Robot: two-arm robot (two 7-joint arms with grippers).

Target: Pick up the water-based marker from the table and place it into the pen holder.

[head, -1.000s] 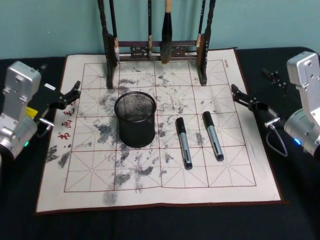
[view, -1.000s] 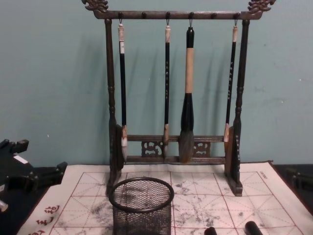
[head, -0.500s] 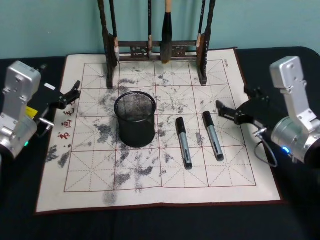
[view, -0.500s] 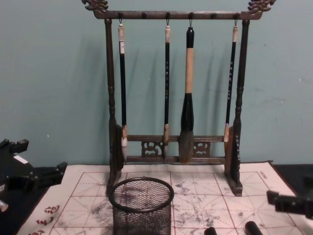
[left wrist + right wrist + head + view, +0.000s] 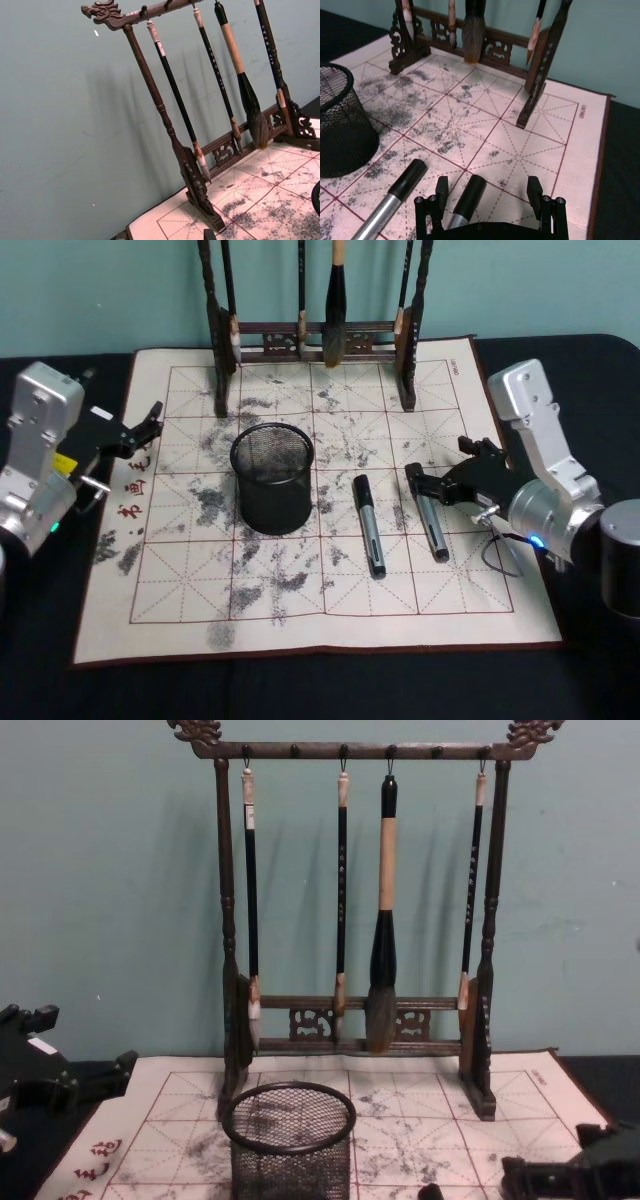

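One second was enough for my right end effector (image 5: 420,485) (image 5: 487,187) to swing in from the right edge of the calligraphy mat (image 5: 180,570) to the far, capped end of the water-based marker (image 5: 428,515) (image 5: 469,199). The marker itself has not budged. It lies flat on the mat on the counter (image 5: 300,690), with its black cap now between my fingers, which are spread wide and not yet pinching.

I judge the approach nearly done and the grasp next. The cap sits closer to one finger than the other, so I should centre it before closing.

A second marker (image 5: 367,525) (image 5: 395,199) lies parallel and just beside, toward the pen holder (image 5: 272,502) (image 5: 340,132) (image 5: 290,1155). My nearer finger must not nudge it, and the carry will pass over it.

The pen holder stands upright, apart to the left, with its mouth unobstructed. The brush rack (image 5: 315,340) (image 5: 360,1020) stands behind it at the mat's far edge, out of the path.

My left end effector (image 5: 150,422) waits at the mat's left edge, fingers apart, holding nothing.
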